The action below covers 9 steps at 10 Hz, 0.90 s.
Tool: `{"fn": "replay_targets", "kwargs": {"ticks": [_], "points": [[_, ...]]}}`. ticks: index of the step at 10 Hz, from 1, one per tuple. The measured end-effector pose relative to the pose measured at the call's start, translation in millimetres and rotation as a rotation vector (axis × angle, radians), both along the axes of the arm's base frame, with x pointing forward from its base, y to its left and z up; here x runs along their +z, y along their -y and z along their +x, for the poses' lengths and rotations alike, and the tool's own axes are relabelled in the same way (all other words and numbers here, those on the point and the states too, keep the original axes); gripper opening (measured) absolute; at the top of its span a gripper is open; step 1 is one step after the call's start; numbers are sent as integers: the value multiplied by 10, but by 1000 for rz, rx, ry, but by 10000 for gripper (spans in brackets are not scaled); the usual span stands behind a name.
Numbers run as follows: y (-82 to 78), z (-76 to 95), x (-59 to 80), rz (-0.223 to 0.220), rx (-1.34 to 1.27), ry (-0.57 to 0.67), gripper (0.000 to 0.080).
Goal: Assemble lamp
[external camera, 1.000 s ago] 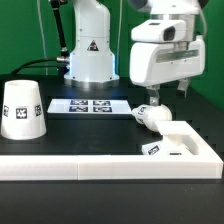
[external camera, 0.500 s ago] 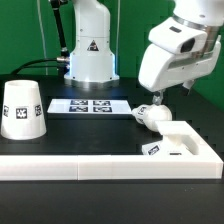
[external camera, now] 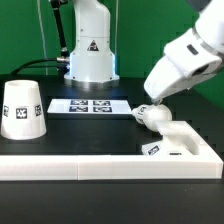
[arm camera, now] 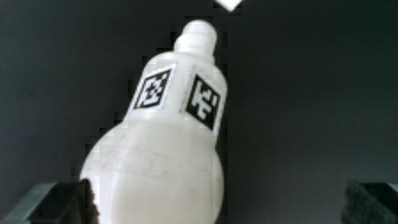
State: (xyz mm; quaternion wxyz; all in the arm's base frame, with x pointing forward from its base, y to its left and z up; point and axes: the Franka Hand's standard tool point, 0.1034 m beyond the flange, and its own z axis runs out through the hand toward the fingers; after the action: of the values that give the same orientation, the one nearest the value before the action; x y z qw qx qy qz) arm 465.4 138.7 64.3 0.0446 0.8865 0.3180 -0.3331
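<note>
Round white plastic bulb with neck (external camera: 152,118) lies on its side on black table (external camera: 85,135), just beside flat square white base (external camera: 190,140). Tilted gripper (external camera: 149,106) hangs right over bulb. Wrist view: bulb's fat end sits between dark fingers (arm camera: 63,200). Jaws wide apart, gap on one side, nothing gripped. White cone-shaped shade (external camera: 22,108) well apart, at exterior view's left.

bulb (arm camera: 164,165): smooth white plastic, slight sheen, 2 matt printed tags (arm camera: 157,88) | shade (external camera: 22,108): matt white plastic | table (external camera: 100,130): black, probably matt cloth
</note>
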Motion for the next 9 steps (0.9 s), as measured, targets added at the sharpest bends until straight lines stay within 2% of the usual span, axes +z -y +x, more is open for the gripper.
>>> {"fn": "replay_targets", "kwargs": {"ticks": [1, 3, 4, 7, 9], "points": [[89, 17, -20, -43, 12, -49, 699], [204, 42, 26, -118, 26, -151, 699], [184, 104, 16, -119, 25, -157, 699], [192, 112, -8, -113, 24, -145, 699], [285, 174, -78, -97, 14, -117, 699]]}}
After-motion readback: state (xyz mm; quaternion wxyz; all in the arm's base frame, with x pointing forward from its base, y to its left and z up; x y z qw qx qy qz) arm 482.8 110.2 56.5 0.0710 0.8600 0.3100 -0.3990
